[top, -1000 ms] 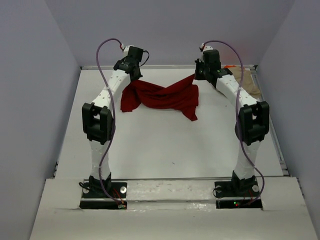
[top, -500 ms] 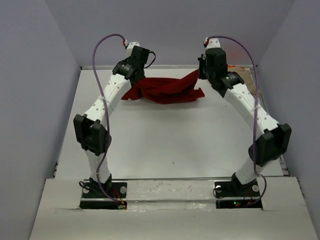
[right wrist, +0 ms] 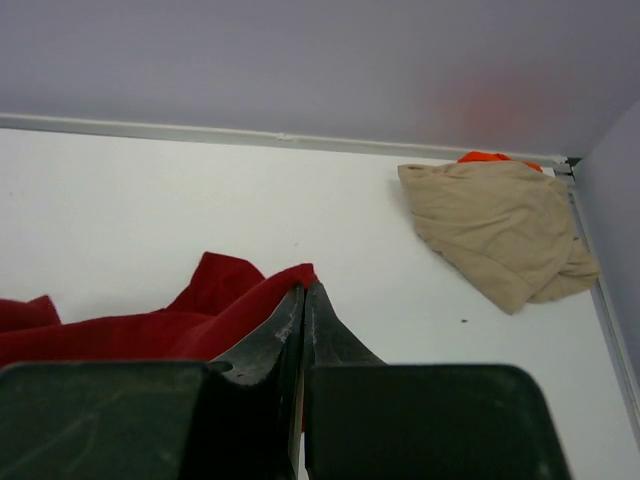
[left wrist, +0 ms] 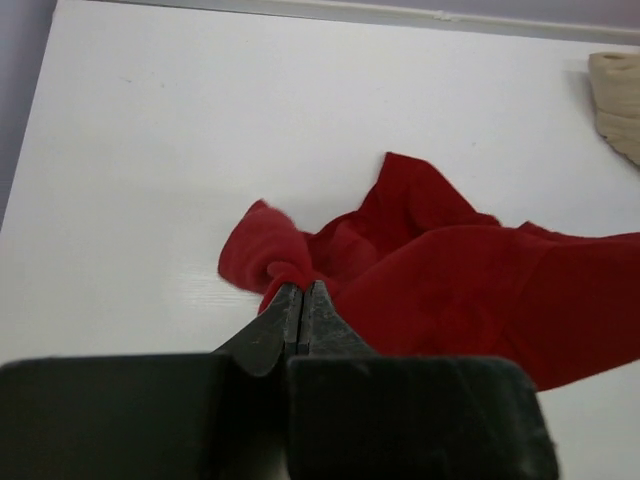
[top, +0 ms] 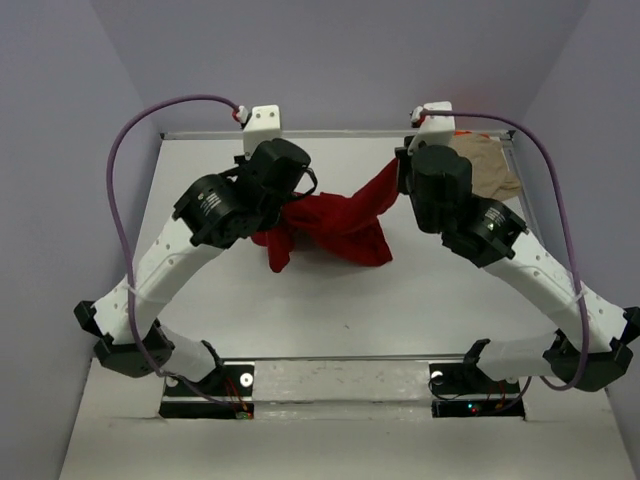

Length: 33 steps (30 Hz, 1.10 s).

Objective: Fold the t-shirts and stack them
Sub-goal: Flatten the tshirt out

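The dark red t-shirt [top: 335,225] hangs strung between the two arms, above the middle of the white worktop [top: 340,310] toward its far edge, with bunched folds sagging down. The left gripper [left wrist: 303,300] has its fingers pressed together on a rolled bit of the hem, and the right gripper [right wrist: 304,300] pinches another edge likewise. A tan t-shirt [right wrist: 495,225] lies crumpled in the far right corner, with orange fabric [right wrist: 485,157] peeking out behind it.

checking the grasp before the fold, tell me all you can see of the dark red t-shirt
The dark red t-shirt is plain soft cloth, crumpled and unfolded. The left gripper and right gripper are each shut on an edge; it sags bunched between them over the table, apart from the tan t-shirt.
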Each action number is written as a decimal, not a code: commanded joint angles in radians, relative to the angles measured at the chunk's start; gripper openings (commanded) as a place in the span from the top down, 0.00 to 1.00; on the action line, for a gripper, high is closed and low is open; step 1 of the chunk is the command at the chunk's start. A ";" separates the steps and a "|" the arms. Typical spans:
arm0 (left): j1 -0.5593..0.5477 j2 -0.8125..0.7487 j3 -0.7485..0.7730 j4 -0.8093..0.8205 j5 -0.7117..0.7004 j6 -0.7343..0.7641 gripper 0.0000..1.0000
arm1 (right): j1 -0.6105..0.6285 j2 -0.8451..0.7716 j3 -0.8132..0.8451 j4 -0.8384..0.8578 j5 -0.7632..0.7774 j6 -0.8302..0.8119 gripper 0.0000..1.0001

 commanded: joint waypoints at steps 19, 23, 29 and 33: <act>-0.113 -0.278 -0.213 -0.111 -0.233 -0.242 1.00 | 0.479 -0.172 -0.090 -0.016 0.798 -0.013 1.00; -0.087 -0.200 -0.176 -0.084 -0.273 -0.182 0.97 | 0.335 -0.147 -0.073 -0.015 0.590 -0.038 1.00; 0.128 -0.160 -0.242 0.183 -0.058 0.065 0.90 | 0.143 0.066 0.064 -0.106 0.257 -0.019 1.00; 0.220 -0.088 -0.228 0.250 0.025 0.117 0.85 | 0.036 0.205 0.158 -0.128 0.077 -0.013 1.00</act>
